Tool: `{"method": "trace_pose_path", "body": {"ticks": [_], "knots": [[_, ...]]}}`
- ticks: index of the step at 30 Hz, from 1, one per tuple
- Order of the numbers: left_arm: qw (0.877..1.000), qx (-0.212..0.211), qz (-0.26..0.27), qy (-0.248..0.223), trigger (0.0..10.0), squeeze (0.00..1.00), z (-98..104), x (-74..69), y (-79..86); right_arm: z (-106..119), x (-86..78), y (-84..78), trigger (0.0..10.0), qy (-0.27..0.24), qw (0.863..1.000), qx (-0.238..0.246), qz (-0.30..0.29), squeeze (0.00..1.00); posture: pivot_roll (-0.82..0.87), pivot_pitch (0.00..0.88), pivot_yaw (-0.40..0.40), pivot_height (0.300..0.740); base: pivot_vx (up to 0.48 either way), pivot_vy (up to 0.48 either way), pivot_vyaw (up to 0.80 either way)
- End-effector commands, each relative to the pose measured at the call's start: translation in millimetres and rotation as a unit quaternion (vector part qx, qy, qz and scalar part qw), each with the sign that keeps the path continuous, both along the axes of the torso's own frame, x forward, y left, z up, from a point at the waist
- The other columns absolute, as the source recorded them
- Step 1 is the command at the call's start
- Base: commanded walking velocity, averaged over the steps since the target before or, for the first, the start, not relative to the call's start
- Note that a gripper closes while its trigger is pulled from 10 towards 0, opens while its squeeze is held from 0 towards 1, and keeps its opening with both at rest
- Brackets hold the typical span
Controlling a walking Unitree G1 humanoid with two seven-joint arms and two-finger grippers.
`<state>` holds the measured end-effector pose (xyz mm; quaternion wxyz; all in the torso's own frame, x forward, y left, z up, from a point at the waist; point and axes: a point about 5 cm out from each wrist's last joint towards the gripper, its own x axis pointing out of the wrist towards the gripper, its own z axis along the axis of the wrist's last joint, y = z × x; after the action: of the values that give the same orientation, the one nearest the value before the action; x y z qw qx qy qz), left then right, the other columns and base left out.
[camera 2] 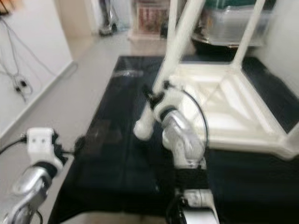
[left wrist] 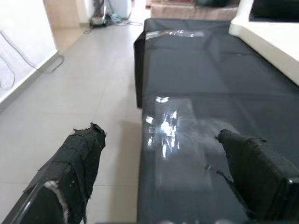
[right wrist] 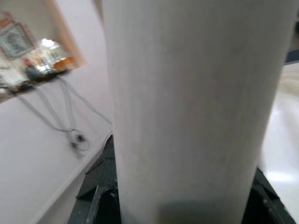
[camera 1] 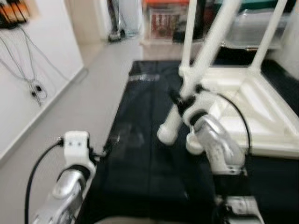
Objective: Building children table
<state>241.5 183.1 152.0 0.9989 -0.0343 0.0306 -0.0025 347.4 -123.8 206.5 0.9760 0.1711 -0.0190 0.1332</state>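
Nearest the camera: two silver arms, matte metal w/ white plastic wrist housings and black cables. Under them a big black sheet (camera 1: 149,154), glossy, wrinkled, throwing glare, spread over a raised work surface above pale grey floor tiles (camera 1: 88,88).

On the sheet, to the robot's right: the table (camera 1: 261,116), white, upside down, a flat square frame w/ a raised rim, smooth painted surface. Two round white legs already stand up from its far corners.

A third leg (camera 1: 205,51), long smooth cylinder w/ rounded end, slants across the table's near-left corner, lower end out over the sheet. Right gripper (camera 1: 180,100) is at that leg, approx a third of the way up from its lower end; right wrist cam has the leg's faint-grained white surface right up against the lens, black finger bases either side, so fingers look clamped round it.

Left gripper (left wrist: 163,149) hovers low over the sheet's left edge, holding nothing. Fingers (left wrist: 77,163) wrapped in frayed black cloth tape, spread wide apart, one over tile, the other over sheet.

Left wall (camera 1: 32,79): white, w/ thin cables hanging down.
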Motion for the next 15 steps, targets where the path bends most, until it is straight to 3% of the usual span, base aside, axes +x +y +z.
{"method": "trace_pose_path", "body": {"ticks": [1, 9, 15], "knots": [[1.000, -0.007, 0.007, -0.002, 10.0, 0.00, 0.4, 1.0, 4.2, 10.1, 0.2, -0.1, 10.0, -0.022, 1.000, -0.002, -0.004, 0.00, 0.02, 0.000, -0.046, 0.740, 0.000, 0.000, 0.00], [1.000, -0.008, -0.006, -0.008, 10.0, 0.00, 1.3, 0.4, -0.3, 10.9, 2.5, -5.9, 10.0, -0.024, 1.000, -0.005, -0.019, 0.00, 0.02, 0.000, -0.047, 0.740, 0.000, -0.420, 0.00], [1.000, -0.023, 0.004, -0.015, 10.0, 0.00, 0.8, 1.8, 3.3, 12.5, 3.9, -6.9, 10.0, -0.027, 0.999, -0.006, -0.016, 0.00, 0.02, 0.000, -0.050, 0.740, 0.000, 0.000, -0.75]]}}
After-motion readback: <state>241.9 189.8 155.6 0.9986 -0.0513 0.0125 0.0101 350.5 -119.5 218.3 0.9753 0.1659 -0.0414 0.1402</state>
